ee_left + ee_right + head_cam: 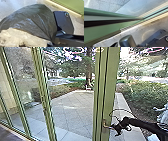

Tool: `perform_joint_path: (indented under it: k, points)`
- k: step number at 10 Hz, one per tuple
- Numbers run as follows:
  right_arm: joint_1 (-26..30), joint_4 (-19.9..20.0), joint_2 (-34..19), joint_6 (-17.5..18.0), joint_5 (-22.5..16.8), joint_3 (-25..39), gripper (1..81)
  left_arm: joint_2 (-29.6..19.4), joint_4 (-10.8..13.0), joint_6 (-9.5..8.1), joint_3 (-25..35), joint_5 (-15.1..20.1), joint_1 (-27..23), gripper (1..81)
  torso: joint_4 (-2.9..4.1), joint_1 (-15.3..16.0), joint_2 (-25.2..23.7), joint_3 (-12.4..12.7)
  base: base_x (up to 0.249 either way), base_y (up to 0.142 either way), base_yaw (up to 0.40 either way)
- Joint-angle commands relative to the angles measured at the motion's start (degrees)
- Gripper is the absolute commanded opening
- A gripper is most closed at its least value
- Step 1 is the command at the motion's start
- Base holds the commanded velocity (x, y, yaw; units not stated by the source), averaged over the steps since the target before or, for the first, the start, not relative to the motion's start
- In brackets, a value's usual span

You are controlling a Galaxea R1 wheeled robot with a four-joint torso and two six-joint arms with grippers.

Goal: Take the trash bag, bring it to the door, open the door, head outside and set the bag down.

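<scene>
In the head view my right gripper is at the metal handle on the green door frame; whether it grips the handle is unclear. The green door frame runs close by in the right wrist view. Large in the left wrist view is the dark trash bag, hanging with its plastic gathered to a point at my left gripper, which is shut on it. Pale crumpled plastic lies against the dark part.
Beyond the glass is a paved yard with a tree behind it and hedges to the right. More green-framed glass panels stand at the left. A pale object at the right edge is unclear.
</scene>
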Motion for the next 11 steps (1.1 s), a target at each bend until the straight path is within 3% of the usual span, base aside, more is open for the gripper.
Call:
perform_joint_path:
  k: [1, 7, 11]
  points:
    - [7.36, -0.03, 2.32, 0.0, -3.42, -3.27, 81.1, -0.1, -0.47, -0.15, 0.13, 2.9, -2.78, 1.0, 0.0, 0.0, 0.0, 0.0, 0.0, 0.0, 0.0]
    - [2.18, -3.89, 7.15, -0.35, -3.34, -7.32, 81.1, -0.1, -0.47, -0.15, 0.13, 2.9, -2.78, 1.0, -0.02, -0.06, -0.02, 0.02, 0.0, 0.0, 0.0]
    - [-2.22, -3.9, 8.13, -0.79, -2.02, -7.41, 81.1, -0.1, -0.56, -0.23, 0.13, 2.9, -2.51, 1.0, -0.02, -0.06, -0.04, 0.06, 0.0, 0.0, 0.0]
